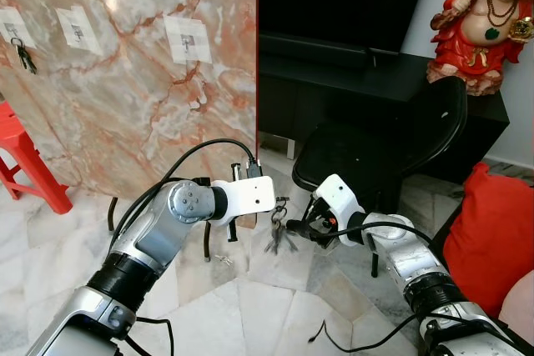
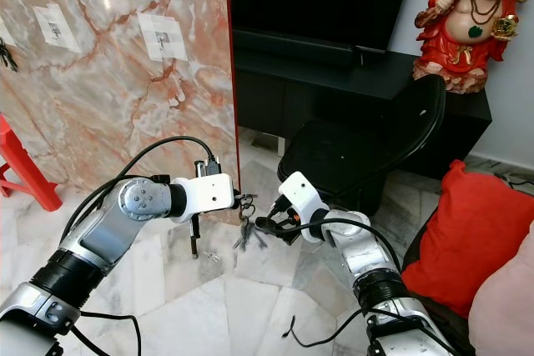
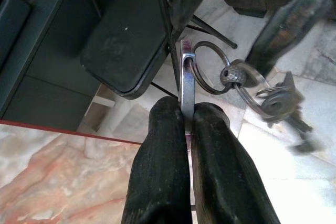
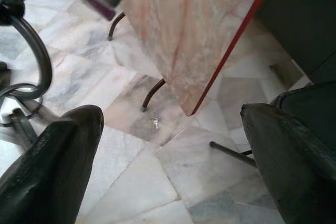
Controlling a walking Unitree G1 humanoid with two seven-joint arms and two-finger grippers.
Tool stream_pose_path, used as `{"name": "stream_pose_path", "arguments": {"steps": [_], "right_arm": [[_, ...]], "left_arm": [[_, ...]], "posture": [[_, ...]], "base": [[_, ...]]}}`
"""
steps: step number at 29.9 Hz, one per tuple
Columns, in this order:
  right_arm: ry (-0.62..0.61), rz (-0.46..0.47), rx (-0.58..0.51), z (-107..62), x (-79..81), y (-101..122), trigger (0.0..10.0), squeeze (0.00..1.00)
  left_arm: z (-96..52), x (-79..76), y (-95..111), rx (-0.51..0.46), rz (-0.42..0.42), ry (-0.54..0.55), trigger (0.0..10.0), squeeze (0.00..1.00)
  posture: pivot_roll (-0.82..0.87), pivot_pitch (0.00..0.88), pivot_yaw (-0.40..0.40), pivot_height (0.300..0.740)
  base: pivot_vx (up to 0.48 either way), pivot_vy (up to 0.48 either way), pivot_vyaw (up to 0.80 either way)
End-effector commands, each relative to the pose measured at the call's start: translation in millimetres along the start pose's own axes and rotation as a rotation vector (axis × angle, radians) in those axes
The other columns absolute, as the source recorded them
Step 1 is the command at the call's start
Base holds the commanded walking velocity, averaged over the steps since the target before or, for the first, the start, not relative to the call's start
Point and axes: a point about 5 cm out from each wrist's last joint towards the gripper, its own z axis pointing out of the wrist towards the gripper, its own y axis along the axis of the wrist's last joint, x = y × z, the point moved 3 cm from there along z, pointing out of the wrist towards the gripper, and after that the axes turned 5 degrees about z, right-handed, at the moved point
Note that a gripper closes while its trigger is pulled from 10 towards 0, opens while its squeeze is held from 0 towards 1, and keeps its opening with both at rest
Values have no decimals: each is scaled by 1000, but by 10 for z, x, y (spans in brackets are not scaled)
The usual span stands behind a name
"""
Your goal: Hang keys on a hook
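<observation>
From the head, I'm seeing the silver bunch of keys on linked steel rings (image 1: 278, 231) dangling low between the arms, well apart from the small hooks on white pads (image 1: 187, 39) up the pink marble board (image 1: 125, 81); hanging is not yet done.

Left wrist: the left gripper (image 3: 188, 116) is pinching the ring's flat clip.

Right wrist: the right gripper (image 4: 168, 129) is gaping wide just beside the keys.

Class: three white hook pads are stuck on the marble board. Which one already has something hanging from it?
The leftmost pad: dark keys dangle from it. The other two carry nothing.
</observation>
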Motion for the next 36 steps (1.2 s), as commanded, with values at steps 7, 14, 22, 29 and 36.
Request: {"name": "stream_pose_path", "arguments": {"steps": [7, 14, 22, 29, 36], "right_arm": [[70, -19, 11, -30, 65, -14, 10000, 0], [96, -30, 30, -31, 111, -58, 10000, 0], [76, -6, 53, -17, 115, -129, 10000, 0], [56, 8, 64, -18, 104, -180, 10000, 0], [37, 31, 49, -7, 86, -164, 10000, 0]], "left_arm": [[-23, 183, 155, -48, 38, 71, 10000, 0], [-24, 196, 171, -55, 36, 80, 10000, 0], [-31, 234, 183, -58, 37, 95, 10000, 0], [-33, 260, 196, -66, 32, 113, 10000, 0], [-35, 284, 200, -66, 35, 120, 10000, 0]], "posture": [[-23, 0, -6, 723], [-23, 0, -6, 723], [-19, 0, -6, 723], [-17, 0, -8, 723], [-17, 0, -6, 723]], "base": [[0, 0, 0], [0, 0, 0], [0, 0, 0], [0, 0, 0], [0, 0, 0]]}}
